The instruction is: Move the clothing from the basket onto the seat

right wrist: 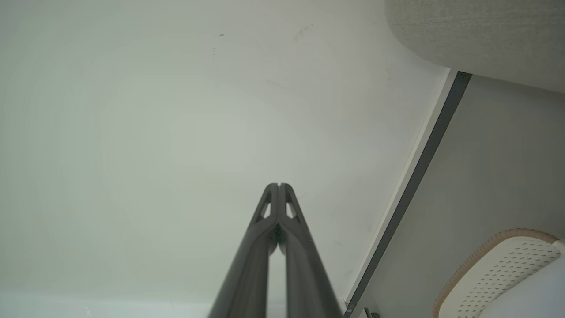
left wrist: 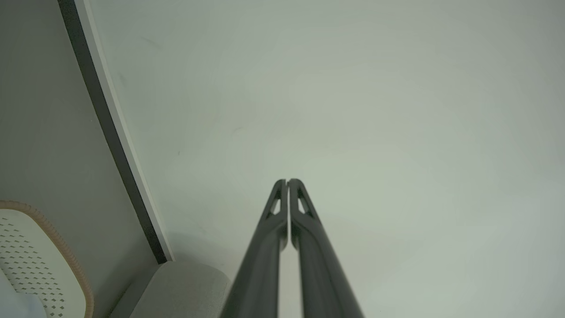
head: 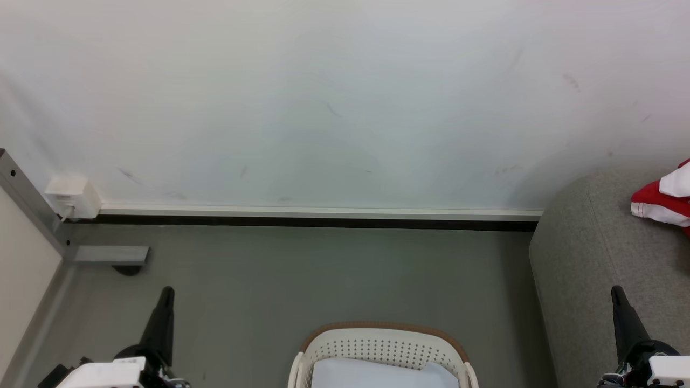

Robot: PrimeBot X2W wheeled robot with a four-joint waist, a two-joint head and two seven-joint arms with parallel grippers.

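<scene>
The cream basket with its tan rim stands on the floor at the bottom centre of the head view, a pale bluish-white surface showing inside it. A red and white piece of clothing lies on the grey seat at the right edge. My left gripper rises at the lower left, shut and holding nothing. At the lower right, over the seat's front part, my right gripper is likewise shut and holds nothing. The left wrist view shows the left gripper against the wall, with the basket at its lower left. The right gripper shows in its own wrist view.
A white wall with a white and black baseboard closes off the grey floor ahead. A grey metal frame with a foot and a small white box stand at the left.
</scene>
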